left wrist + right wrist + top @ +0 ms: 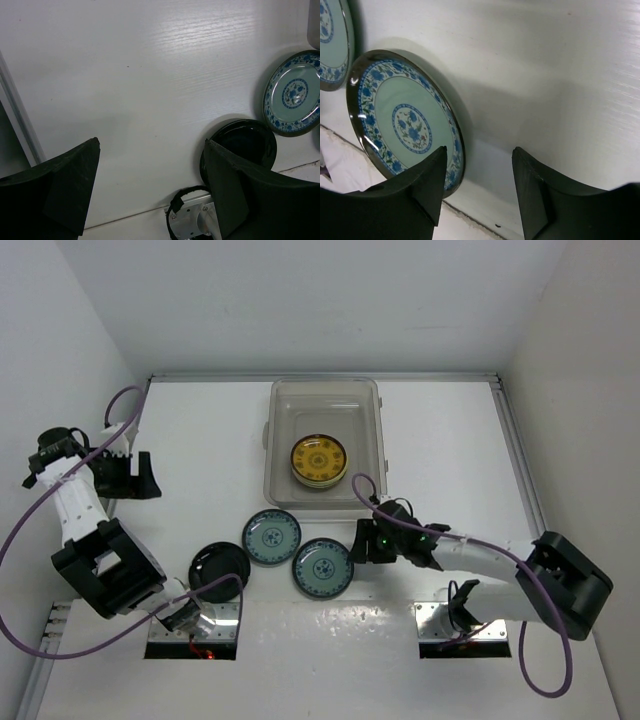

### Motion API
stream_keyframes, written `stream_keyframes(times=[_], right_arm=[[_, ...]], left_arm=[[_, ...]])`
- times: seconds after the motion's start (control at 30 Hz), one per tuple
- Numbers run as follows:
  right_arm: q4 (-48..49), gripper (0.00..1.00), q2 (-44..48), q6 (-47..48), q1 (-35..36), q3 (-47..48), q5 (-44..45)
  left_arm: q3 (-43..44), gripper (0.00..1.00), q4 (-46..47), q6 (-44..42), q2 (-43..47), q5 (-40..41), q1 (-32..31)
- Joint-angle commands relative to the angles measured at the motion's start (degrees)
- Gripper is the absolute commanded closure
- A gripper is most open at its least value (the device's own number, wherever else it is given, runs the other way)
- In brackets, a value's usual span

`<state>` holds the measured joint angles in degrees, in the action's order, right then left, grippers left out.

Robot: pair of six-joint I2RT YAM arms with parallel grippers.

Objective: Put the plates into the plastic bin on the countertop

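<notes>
Spread black fingers (410, 200) of the right claw (479, 165) fill the foreground of its wrist view, released and gripping nothing, with a blue-green plate (405, 120) lying flat on the white tabletop (545, 75) just beside one finger. Near the left wall (60, 360), the left claw (140, 477) hangs released too, well apart from every plate. That blue-green plate, a second blue-green plate (271, 537) and a black plate (219, 567) lie outside the plastic bin (378, 440), while an amber plate (319, 460) rests inside it.

Four plates (two blue-green (271, 537), one black (219, 566), one amber (319, 460)), one bin (325, 400).
</notes>
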<state>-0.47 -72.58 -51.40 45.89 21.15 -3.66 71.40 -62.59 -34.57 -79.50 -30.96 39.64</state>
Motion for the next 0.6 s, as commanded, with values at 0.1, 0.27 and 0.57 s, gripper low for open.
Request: stream_keyframes(times=[0.1,0.27,0.57], right_arm=[[-0.16,0.46,4.81,-0.2,0.78,-1.73,-0.02],[0.03,0.47,-2.72,0.68,1.66,0.91,-3.54],[-9.27,1.0,-5.75,7.52,5.44,7.22,-2.77]], left_arm=[[0.41,0.14,-0.69,-1.82,0.84,-1.91,0.88],[0.41,0.14,-0.69,-1.29,-0.21,-1.91,0.88],[-0.2,0.14,-0.17,-0.77,-0.74,-1.38,1.93]])
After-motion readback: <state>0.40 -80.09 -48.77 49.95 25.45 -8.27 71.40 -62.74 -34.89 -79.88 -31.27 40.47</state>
